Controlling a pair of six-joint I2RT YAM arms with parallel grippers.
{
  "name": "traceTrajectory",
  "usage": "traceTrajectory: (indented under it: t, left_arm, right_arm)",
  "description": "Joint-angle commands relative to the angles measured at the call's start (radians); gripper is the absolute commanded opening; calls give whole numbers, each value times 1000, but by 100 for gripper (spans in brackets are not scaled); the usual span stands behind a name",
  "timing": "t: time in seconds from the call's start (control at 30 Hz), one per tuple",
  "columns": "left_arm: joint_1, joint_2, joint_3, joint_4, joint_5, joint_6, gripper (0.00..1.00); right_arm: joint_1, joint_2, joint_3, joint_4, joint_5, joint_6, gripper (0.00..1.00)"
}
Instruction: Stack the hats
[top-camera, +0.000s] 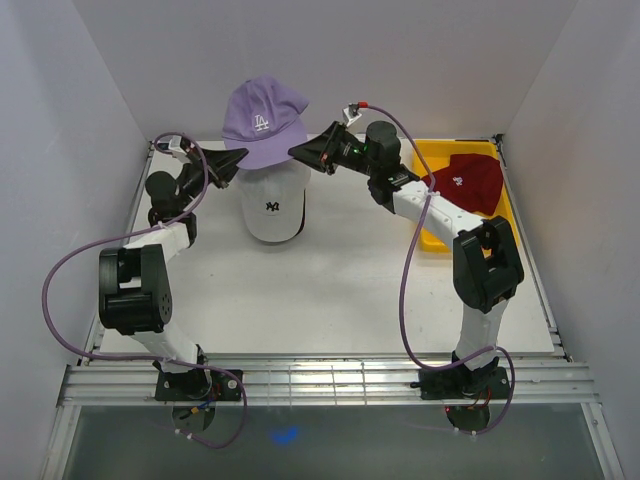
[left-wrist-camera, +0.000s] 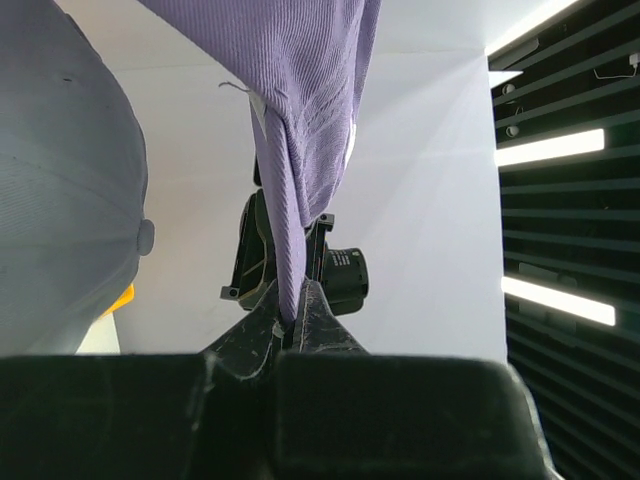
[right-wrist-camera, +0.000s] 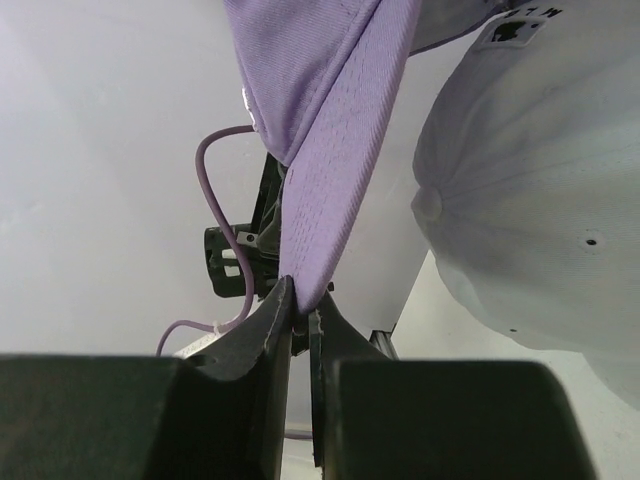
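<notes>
lavender cap (top-camera: 262, 120) hangs just above white cap (top-camera: 272, 205) on the tabletop (top-camera: 330, 290), left hand (top-camera: 232, 163) and right hand (top-camera: 298, 152) each clamped on opposite rim edges; fabric looks soft, light, saggy, so edge grips suit.

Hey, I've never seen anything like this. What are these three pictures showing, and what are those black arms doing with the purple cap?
These are two robot arms bolted at the near edge of a white table. The wide picture looks down from above and behind them; the other two come from a camera on each wrist. The left hand and the right hand each pinch an edge of the lavender cap, holding it up close to a white cap on the table. A dark red cap lies in a yellow tray on the right.
</notes>
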Motion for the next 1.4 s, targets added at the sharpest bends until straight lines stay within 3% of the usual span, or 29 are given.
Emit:
traceTrajectory:
  t: [0.0, 0.23, 0.47, 1.37]
  left_arm:
    - [-16, -74, 45, 60, 55, 27, 0]
    - [-8, -60, 145, 11, 107, 86, 0]
    - [2, -46, 147, 8, 129, 98, 0]
    - [2, -135, -57, 1, 222, 195, 0]
  right_arm:
    - [53, -13, -25, -8, -105, -91, 8]
    - [53, 55, 76, -26, -131, -85, 8]
    - [55, 96, 100, 0, -139, -60, 8]
    - [69, -14, -184, 94, -145, -68, 8]
